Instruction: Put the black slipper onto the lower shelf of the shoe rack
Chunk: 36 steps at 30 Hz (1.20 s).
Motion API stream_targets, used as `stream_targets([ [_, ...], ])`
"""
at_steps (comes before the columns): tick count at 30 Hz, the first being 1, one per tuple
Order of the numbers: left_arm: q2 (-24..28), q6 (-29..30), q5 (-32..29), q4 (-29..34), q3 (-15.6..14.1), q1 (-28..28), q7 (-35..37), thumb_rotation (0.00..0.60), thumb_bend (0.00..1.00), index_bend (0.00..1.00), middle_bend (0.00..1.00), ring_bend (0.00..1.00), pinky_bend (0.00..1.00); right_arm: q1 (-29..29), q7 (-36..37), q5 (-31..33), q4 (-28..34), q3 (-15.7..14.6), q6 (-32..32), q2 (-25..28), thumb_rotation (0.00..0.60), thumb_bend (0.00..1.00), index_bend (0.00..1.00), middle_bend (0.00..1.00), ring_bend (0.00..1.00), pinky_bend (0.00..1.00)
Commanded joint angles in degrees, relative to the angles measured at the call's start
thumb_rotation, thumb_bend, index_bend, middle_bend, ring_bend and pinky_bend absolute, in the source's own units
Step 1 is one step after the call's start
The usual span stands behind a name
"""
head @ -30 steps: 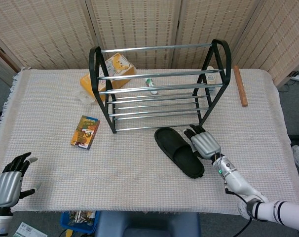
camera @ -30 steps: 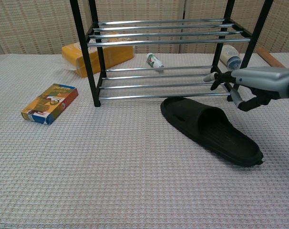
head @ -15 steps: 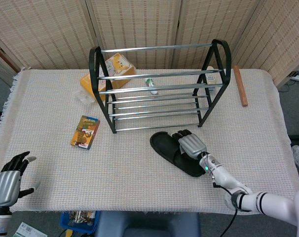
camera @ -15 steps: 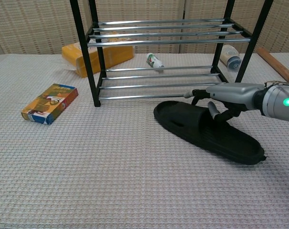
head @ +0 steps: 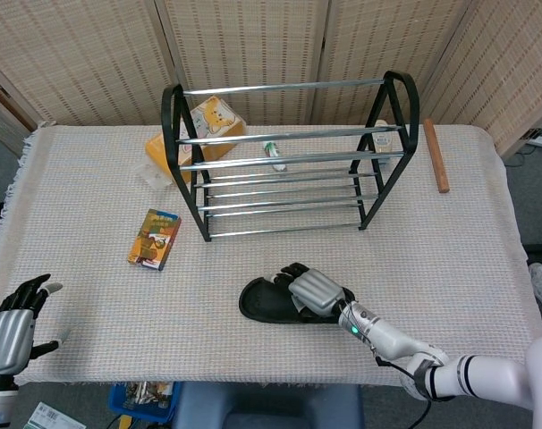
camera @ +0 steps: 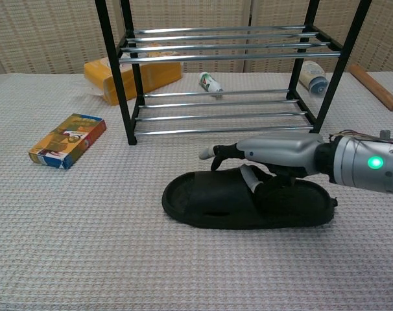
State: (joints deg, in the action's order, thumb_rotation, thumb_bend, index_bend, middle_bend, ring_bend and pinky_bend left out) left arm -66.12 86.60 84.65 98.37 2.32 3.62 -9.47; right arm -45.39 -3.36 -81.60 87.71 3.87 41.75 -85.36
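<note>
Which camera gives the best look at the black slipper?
The chest view: the black slipper fills the foreground, side-on, with the right hand over its strap. The head view shows it smaller, from above, partly covered by that hand.

Two silver-and-black robot hands on pale arms

The right hand (camera: 268,155) is showing a smooth silver-grey metallic back with black fingers, one pale at its tip, and its wrist is widening into a grey cylinder where a green light is glowing; in the head view a white arm segment with a black band and thin dark cable is trailing behind it. The left hand (head: 12,326) is wearing the same ribbed silver back, black fingers and whitish tips.
</note>
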Motion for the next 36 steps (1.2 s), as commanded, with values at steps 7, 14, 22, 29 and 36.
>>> stream_targets([
  [7,0.0,0.1,-0.1,-0.5,-0.1,-0.3,0.8,0.6,0.22,0.26,0.16,0.17,0.27,6.6,-8.0,-2.0,4.1,-2.5,12.6,2.8,0.6,0.01,0.0,0.09,0.1,0.07],
  [14,-0.2,-0.1,0.1,-0.9,-0.1,-0.1,1.2,0.6,0.22,0.26,0.16,0.17,0.27,11.7,-13.1,2.4,10.1,-4.5,16.8,7.1,0.6,0.0,0.0,0.08,0.09,0.07],
  [22,0.1,0.0,0.6,-0.1,0.2,0.3,0.7,0.6,0.22,0.26,0.16,0.17,0.27,14.2,-7.9,-1.7,10.2,-4.8,21.1,8.3,0.6,0.0,0.0,0.05,0.09,0.07],
  [29,0.2,-0.2,0.3,-0.1,0.0,0.1,0.5,0.6,0.22,0.26,0.16,0.17,0.27,16.6,-9.7,-2.3,11.3,-8.5,20.3,12.1,0.6,0.0,0.0,0.06,0.09,0.07],
  [36,0.1,-0.2,0.3,0.2,-0.2,0.0,0.3,0.6,0.22,0.26,0.16,0.17,0.27,16.8,-13.8,2.6,10.5,-9.5,15.9,14.6,0.6,0.07,0.0,0.08,0.09,0.07],
])
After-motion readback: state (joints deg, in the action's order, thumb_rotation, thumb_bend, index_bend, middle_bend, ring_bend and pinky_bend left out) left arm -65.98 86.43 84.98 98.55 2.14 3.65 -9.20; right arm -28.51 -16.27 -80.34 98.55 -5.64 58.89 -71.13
